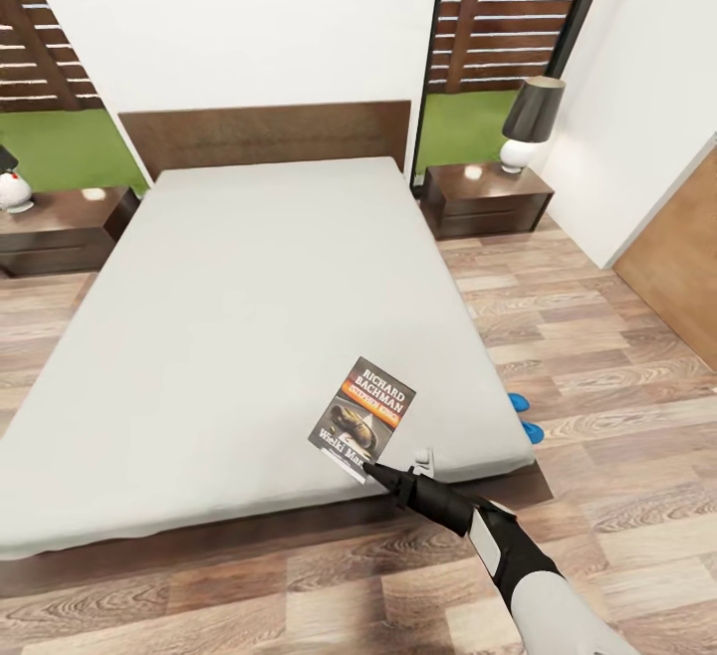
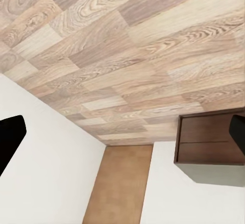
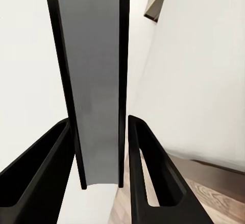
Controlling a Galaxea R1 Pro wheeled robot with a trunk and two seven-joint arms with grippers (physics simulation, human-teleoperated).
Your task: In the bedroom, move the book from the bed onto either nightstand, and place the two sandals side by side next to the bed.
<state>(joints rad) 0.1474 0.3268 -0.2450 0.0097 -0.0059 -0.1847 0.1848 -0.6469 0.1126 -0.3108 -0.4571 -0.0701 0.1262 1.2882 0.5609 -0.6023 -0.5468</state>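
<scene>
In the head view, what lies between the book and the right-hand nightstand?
Bare mattress of the bed, then wood floor. The book, in the right gripper, is near the foot corner; the nightstand carries a lamp.

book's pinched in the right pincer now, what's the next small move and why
Probably lift the book a little higher off the bed, then carry it toward the right nightstand. The right pincer holds its near edge, and the right wrist view shows the book between the fingers. That nightstand looks closest and has bare top beside the lamp.
</scene>
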